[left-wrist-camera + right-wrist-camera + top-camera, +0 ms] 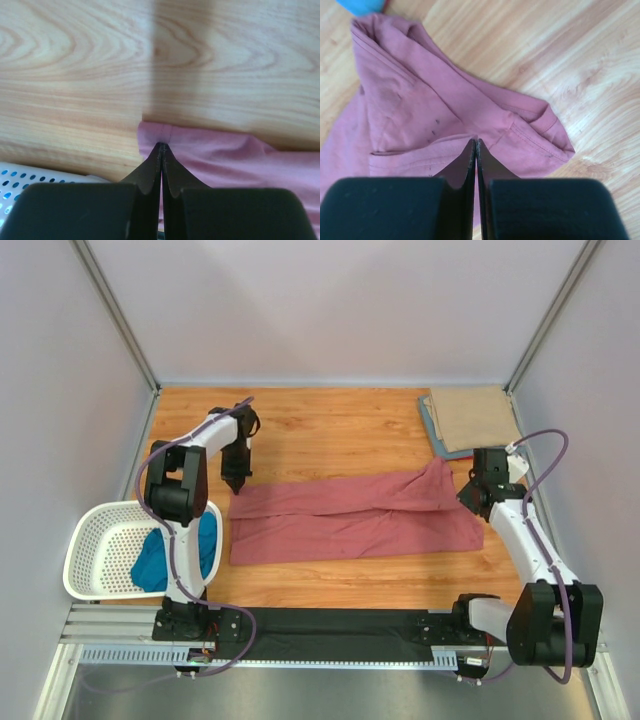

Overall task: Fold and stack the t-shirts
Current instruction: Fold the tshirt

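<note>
A dusty rose-red t-shirt [350, 525] lies spread in a long band across the middle of the wooden table. My left gripper [236, 483] is at its far-left corner. In the left wrist view that gripper [161, 145] is shut on the hem of the pink cloth [235, 155]. My right gripper [466, 498] is at the shirt's bunched right end. The right wrist view shows it [476, 141] shut on a fold of the shirt [420, 100] beside a sleeve. A tan t-shirt [472, 418] lies folded on a grey-blue one [432, 428] at the back right.
A white perforated basket [95, 540] stands at the near left with a teal blue t-shirt [155, 560] inside; its rim [30, 175] shows in the left wrist view. A black mat [340, 625] lies along the near edge. Grey walls enclose the table.
</note>
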Controlling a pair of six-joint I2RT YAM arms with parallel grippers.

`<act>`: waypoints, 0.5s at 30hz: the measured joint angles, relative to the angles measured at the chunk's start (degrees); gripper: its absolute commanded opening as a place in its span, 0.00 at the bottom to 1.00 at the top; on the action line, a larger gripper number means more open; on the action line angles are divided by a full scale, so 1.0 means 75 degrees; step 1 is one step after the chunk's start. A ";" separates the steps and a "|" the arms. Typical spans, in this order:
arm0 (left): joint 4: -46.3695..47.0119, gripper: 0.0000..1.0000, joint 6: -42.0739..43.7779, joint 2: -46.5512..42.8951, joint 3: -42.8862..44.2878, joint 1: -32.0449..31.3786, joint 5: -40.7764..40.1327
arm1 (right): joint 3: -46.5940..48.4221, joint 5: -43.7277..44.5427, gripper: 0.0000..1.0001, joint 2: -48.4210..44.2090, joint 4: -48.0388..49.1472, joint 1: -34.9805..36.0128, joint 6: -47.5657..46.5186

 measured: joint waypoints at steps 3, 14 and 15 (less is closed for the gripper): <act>-0.0047 0.00 0.0015 0.0111 0.0082 0.0000 -0.0128 | 0.0309 0.0061 0.00 -0.0026 -0.0067 -0.0169 -0.0047; -0.0064 0.00 -0.0044 0.0111 0.0117 0.0044 -0.0303 | -0.0819 -0.0076 0.00 -0.0032 -0.0064 -0.0857 -0.0044; -0.0082 0.01 -0.0044 0.0111 0.0137 0.0047 -0.0300 | -0.0889 -0.0146 0.01 0.0012 -0.0064 -0.0857 -0.0038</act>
